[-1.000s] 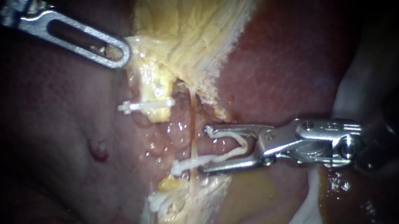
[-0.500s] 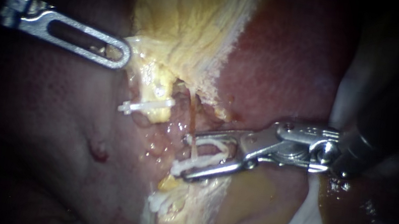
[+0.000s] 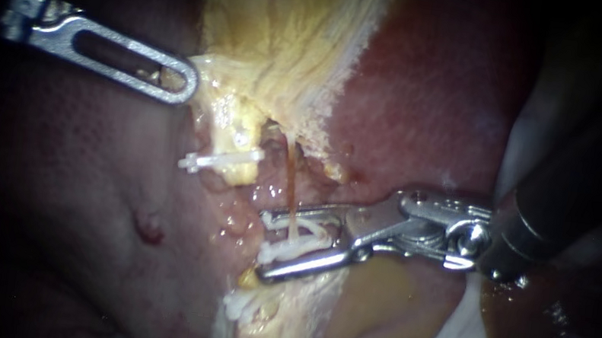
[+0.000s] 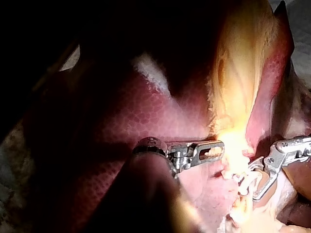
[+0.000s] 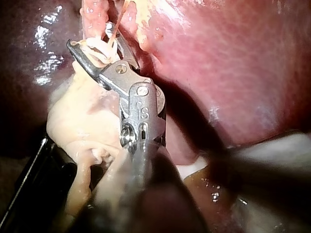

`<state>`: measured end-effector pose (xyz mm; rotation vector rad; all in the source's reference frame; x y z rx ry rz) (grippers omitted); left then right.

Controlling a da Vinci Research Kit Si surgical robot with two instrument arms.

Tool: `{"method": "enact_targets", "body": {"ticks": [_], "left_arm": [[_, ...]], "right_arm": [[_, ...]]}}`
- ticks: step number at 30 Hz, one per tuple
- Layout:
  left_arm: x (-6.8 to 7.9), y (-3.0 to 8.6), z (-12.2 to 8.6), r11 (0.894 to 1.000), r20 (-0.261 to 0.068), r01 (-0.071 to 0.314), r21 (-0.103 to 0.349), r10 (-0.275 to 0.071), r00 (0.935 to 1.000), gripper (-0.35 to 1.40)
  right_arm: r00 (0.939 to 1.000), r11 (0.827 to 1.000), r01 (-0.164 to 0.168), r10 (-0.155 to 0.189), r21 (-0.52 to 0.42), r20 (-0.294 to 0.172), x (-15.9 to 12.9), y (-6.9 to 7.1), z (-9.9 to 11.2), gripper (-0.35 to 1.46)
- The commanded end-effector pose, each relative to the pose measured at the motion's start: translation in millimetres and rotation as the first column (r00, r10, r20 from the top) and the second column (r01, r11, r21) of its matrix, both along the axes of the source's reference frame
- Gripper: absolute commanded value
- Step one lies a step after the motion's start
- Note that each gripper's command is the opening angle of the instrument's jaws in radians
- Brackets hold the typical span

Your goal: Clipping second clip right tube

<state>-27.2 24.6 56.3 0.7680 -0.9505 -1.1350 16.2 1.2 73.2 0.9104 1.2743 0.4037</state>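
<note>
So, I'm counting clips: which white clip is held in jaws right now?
The middle clip, between the right instrument's jaws, straddling the thin tube. The upper clip and lowest clip sit free on tissue.

Light pools in the middle of the endoscope view; its edges lie dark. In the left wrist view a pale grey surface (image 4: pixel 302 19) shows beyond the liver (image 4: pixel 146 121), too unclear to name.
</note>
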Motion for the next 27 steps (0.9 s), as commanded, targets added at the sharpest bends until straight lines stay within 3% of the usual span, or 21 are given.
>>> {"method": "enact_targets", "body": {"ticks": [1,16,27], "left_arm": [[0.0,0.0,0.0,1.0,0.001,0.0,0.0,0.0,1.0,-0.35],[0.1,0.0,0.1,1.0,0.001,-0.001,0.0,0.001,1.0,-0.35],[0.1,0.0,0.1,1.0,0.001,-0.001,0.0,0.001,1.0,-0.35]], "right_arm": [[1.0,1.0,0.002,-0.002,0.004,0.001,0.0,0.1,-0.1,0.49],[0.9973,0.999,0.002,0.001,0.047,-0.073,0.3,-0.8,-2.6,0.48],[0.9927,0.997,0.025,-0.016,0.071,-0.119,0.7,-1.2,-4.8,0.48]]}}
